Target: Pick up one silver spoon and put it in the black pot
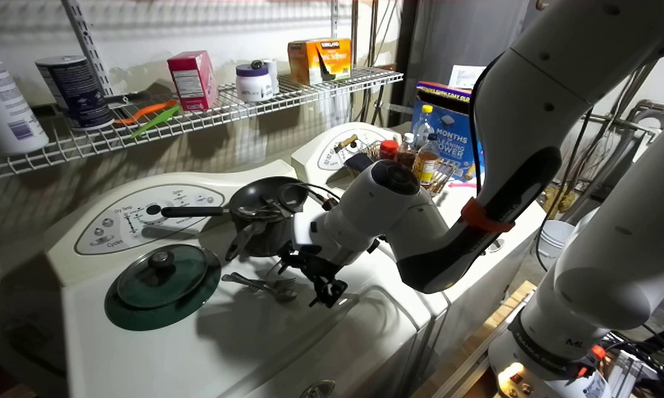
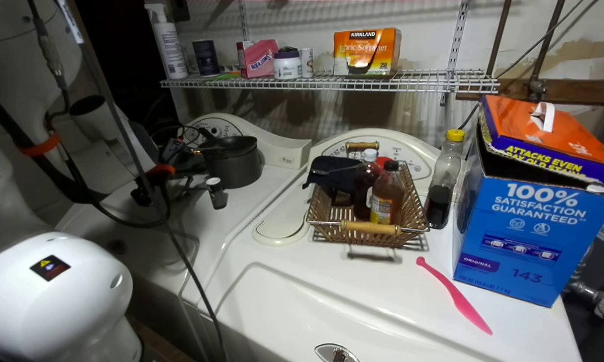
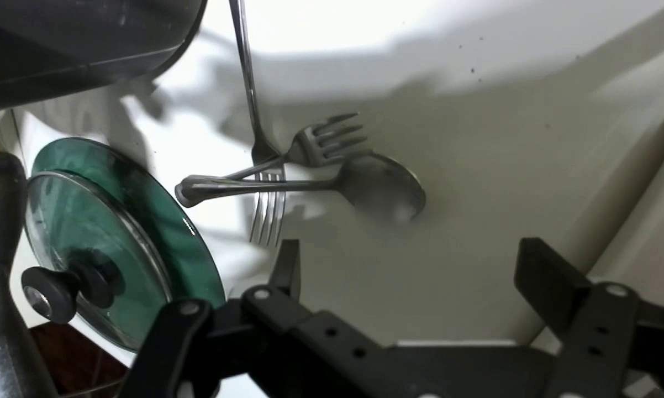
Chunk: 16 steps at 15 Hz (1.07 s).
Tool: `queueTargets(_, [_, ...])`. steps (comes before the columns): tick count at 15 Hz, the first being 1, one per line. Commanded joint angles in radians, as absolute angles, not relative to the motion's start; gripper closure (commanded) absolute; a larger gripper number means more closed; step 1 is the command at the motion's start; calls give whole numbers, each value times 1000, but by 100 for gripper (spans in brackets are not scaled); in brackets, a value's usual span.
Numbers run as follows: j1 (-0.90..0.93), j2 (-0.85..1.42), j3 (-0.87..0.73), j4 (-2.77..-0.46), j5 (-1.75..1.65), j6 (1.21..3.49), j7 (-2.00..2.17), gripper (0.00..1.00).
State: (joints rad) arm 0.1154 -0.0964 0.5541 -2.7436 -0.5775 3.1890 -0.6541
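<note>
A silver spoon [image 3: 384, 185] lies face down on the white machine top in the wrist view, crossing two forks [image 3: 332, 141]. The cutlery is a small pile in an exterior view [image 1: 265, 286]. The black pot [image 1: 268, 243] stands behind it, also visible in an exterior view [image 2: 236, 168]. A shallow dark pan [image 1: 247, 193] appears to sit on its top, with metal utensils in it. In the wrist view part of the pot's dark wall [image 3: 83, 44] shows at top left. My gripper [image 3: 409, 246] is open and empty, above the surface, offset from the spoon bowl.
The green lid [image 1: 161, 284] with a black knob lies left of the cutlery. A pan handle [image 1: 194, 211] sticks out leftward. A small shaker [image 2: 216, 193] stands near the pot. A wicker basket [image 2: 370, 227] with bottles and a blue box [image 2: 528, 246] stand on the neighbouring machine.
</note>
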Motion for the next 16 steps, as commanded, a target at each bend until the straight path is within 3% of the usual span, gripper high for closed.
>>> queueTargets(1, [33, -73, 615, -2718, -629, 3198, -624, 0])
queueTargets(16, [36, 1, 601, -2705, -602, 3294, -687, 0])
